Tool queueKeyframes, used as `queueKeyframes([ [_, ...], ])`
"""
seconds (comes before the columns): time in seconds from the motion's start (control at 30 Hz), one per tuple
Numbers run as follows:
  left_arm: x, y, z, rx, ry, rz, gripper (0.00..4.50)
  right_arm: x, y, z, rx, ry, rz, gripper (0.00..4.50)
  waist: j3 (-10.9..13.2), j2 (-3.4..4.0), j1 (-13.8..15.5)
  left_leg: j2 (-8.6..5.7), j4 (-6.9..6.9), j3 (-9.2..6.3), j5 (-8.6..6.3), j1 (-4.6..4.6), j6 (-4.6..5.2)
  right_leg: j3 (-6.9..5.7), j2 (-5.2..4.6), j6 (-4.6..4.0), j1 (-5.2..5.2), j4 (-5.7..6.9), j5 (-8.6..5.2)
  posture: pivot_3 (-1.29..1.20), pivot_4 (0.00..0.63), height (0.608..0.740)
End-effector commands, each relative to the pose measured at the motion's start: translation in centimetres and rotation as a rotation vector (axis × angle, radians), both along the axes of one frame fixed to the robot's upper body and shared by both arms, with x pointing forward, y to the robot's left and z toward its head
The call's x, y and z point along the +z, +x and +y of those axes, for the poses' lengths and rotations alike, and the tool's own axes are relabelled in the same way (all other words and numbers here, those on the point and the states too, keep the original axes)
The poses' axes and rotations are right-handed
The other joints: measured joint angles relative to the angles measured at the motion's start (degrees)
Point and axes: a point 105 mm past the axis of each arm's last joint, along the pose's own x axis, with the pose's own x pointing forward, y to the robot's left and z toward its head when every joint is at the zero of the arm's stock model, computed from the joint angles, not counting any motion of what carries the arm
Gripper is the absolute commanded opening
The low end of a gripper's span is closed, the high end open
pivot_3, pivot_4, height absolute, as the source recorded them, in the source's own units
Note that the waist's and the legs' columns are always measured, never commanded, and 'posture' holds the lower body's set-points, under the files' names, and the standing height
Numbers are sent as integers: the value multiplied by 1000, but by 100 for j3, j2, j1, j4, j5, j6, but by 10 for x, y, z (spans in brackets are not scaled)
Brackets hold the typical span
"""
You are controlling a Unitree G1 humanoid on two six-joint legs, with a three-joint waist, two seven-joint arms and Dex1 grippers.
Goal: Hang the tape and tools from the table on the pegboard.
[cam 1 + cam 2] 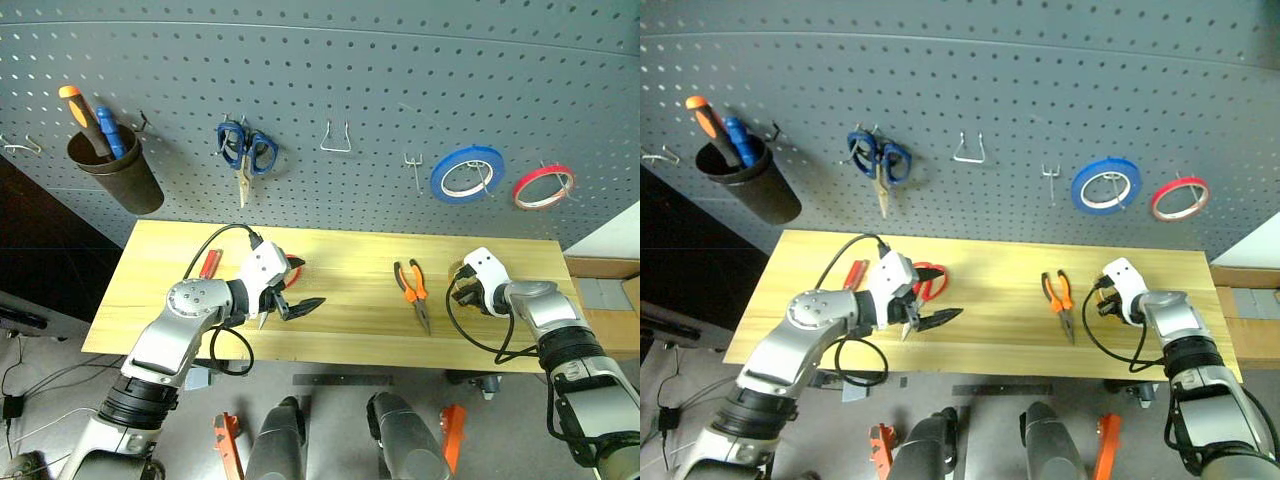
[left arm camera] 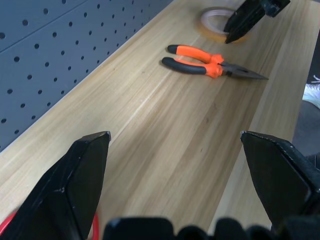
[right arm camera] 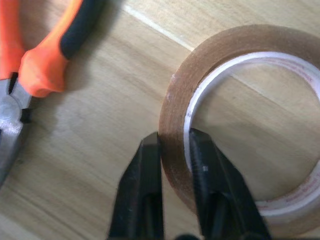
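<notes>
My right gripper (image 3: 175, 137) is shut on the wall of the tape (image 3: 250, 42), a tan ring lying flat on the table (image 1: 350, 335) near its right end. The orange-and-black pliers (image 1: 412, 285) lie just left of it. My left gripper (image 1: 292, 306) hovers open over the table's left half, pointing toward the pliers (image 2: 200, 62). The red-handled scissors (image 1: 930, 280) lie partly hidden under that hand. The red-handled screwdriver (image 1: 209, 263) lies further left. The grey pegboard (image 1: 360, 80) rises behind the table.
On the pegboard hang a brown cup (image 1: 125, 175) with orange and blue drivers, blue scissors (image 1: 245, 150), a blue roll (image 1: 466, 172) and a red roll (image 1: 543, 186). Two hooks (image 1: 335, 140) (image 1: 412, 165) between the scissors and the blue roll are bare.
</notes>
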Motion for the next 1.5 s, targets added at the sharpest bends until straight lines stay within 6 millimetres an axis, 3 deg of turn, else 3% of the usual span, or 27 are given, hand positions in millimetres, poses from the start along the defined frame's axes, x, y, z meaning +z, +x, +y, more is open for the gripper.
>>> queueKeyframes([
  [0.03,10,3,-1,-4,-13,-53,4500,-24,-16,1,17,-24,74,114,-8,-3,-2,0,0,-1,0,0,0,-1,0,0,0,0,0,-127,251,740],
  [0.1,12,4,-1,-2,-21,-59,4500,-14,-12,3,44,-37,14,114,-16,-3,-2,0,1,-2,0,0,-1,-4,0,-1,0,0,0,-131,245,740],
  [0.2,15,7,2,13,-33,-74,4500,18,-11,9,112,-77,-135,114,-18,1,1,-1,1,-4,1,-3,-1,-6,-1,-1,-1,1,1,-142,236,740],
  [0.33,24,12,10,49,-48,-118,4500,64,-31,15,213,-212,-331,114,-23,30,9,-8,7,-10,1,-47,-2,-7,-10,-1,-38,3,1,-152,232,740],
  [0.47,33,16,11,68,-96,-150,4500,93,-59,29,267,-295,-452,114,-27,35,14,-10,26,-17,1,-61,-2,-13,-12,1,-45,4,1,-174,236,740],
  [0.63,41,13,9,56,-161,-148,4500,112,-97,69,417,-401,-637,114,-31,39,3,-6,44,-21,1,-64,-2,-24,-4,1,-41,19,1,-209,244,740],
  [0.8,43,9,9,43,-208,-141,4500,141,-110,107,479,-428,-930,114,-31,39,-41,-9,80,-17,1,-65,-2,-14,-4,14,-39,42,8,-219,247,740],
  [0.93,52,11,8,44,-259,-166,4500,166,-94,123,470,-420,-1086,114,-31,39,-58,-8,85,-18,20,-63,-7,-16,-1,17,-37,43,35,-214,244,740],
  [1.3,69,5,5,-19,-311,-207,4500,171,-28,133,494,-394,-1121,114,-33,36,-62,-10,78,-20,40,-52,-1,-18,-3,10,-25,40,57,-158,236,740],
  [1.5,71,6,6,-8,-313,-219,4500,167,-11,135,509,-403,-1128,114,-33,36,-27,-10,76,-22,40,-52,-1,-20,-2,10,-26,42,57,-145,234,740],
])
